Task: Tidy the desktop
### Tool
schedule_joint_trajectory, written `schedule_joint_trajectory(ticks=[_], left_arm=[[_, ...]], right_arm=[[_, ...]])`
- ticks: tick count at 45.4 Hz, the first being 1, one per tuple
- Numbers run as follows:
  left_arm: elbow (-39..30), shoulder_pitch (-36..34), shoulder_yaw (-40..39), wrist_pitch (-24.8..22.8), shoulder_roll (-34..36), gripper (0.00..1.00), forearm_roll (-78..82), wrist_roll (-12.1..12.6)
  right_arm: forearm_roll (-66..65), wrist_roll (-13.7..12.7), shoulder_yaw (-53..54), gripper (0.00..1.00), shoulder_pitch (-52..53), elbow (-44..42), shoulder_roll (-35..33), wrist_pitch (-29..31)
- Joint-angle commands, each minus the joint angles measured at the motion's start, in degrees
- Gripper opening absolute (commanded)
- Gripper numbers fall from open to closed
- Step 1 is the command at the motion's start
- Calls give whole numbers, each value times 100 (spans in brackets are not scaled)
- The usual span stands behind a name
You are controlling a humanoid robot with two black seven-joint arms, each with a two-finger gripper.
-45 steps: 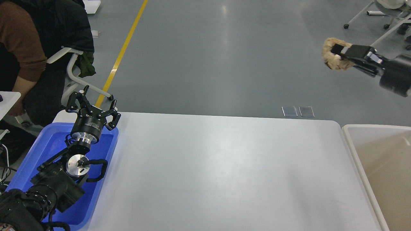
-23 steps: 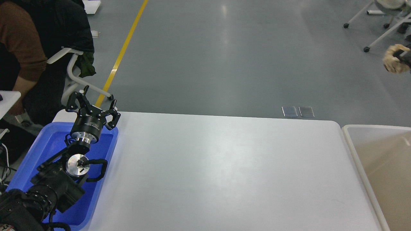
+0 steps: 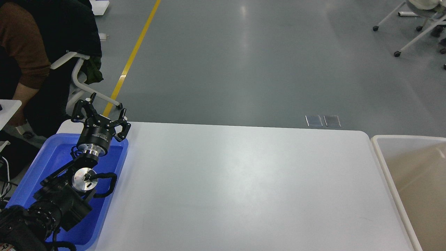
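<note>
The desktop (image 3: 244, 188) is a large smooth white tabletop with rounded corners that fills the middle of the head view; nothing lies on its bare surface. My left gripper (image 3: 99, 113) is open and empty, its fingers spread, raised above the far end of the blue plastic tray (image 3: 24, 181) at the table's left side. My left arm runs from the bottom left corner over the tray. My right arm and gripper are out of view.
A beige bin with a white rim (image 3: 386, 164) stands off the table's right edge. A seated person in a brown sleeve (image 3: 24, 45) and a white chair frame (image 3: 78, 76) are at the far left. Wheeled chair legs (image 3: 400, 38) stand at the far right.
My right gripper, holding a tan fluffy object, moved right across the upper right and left the view. My left arm has not moved.
</note>
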Motion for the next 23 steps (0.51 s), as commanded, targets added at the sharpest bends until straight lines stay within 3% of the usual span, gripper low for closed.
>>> schedule_joint_trajectory(ticks=[1, 23], left_arm=[[0, 0, 7, 0, 0, 100, 0, -1], [0, 0, 7, 0, 0, 100, 0, -1]], right_arm=[[595, -329, 2, 0, -569, -295, 82, -20], [1185, -417, 397, 0, -1589, -330, 724, -117]])
